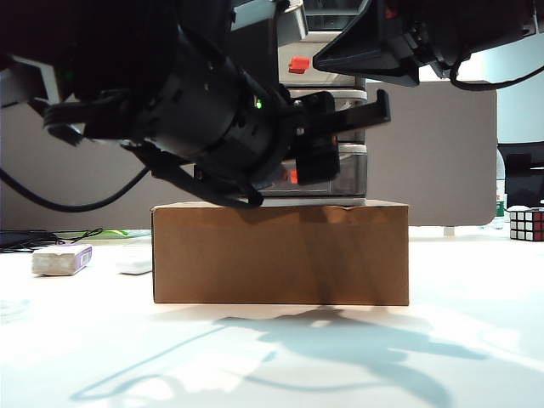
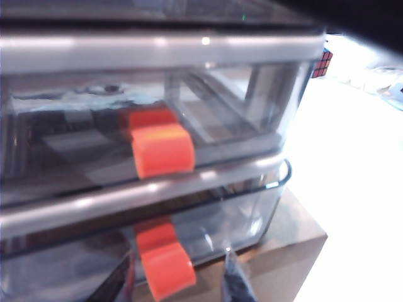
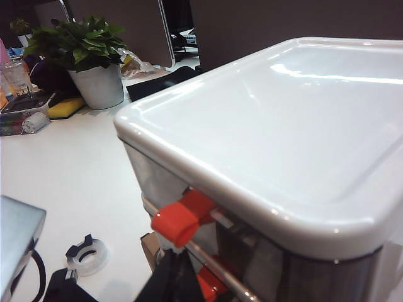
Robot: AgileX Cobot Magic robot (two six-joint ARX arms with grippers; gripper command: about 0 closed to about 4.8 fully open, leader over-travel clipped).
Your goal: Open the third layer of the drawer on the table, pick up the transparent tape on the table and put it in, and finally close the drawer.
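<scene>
The drawer (image 1: pixel 350 170) stands on a brown cardboard box (image 1: pixel 280 251). In the left wrist view the third layer (image 2: pixel 242 214) is the lowest smoky tray, and its red-orange handle (image 2: pixel 165 272) lies between the fingers of my left gripper (image 2: pixel 177 269), which stand apart on either side of it. My right gripper (image 3: pixel 176 270) hangs shut beside the top tray's handle (image 3: pixel 179 220), above the unit's front. The transparent tape (image 3: pixel 88 255) lies on the white table (image 3: pixel 75 170) beside the box; the exterior view shows it faintly at the left edge.
A white-and-purple block (image 1: pixel 61 258) and a small white oval (image 1: pixel 134 262) lie left of the box. A Rubik's cube (image 1: pixel 526 224) sits at far right. A potted plant (image 3: pixel 88 50) and clutter stand at the table's far side. My left arm (image 1: pixel 204 110) covers much of the drawer.
</scene>
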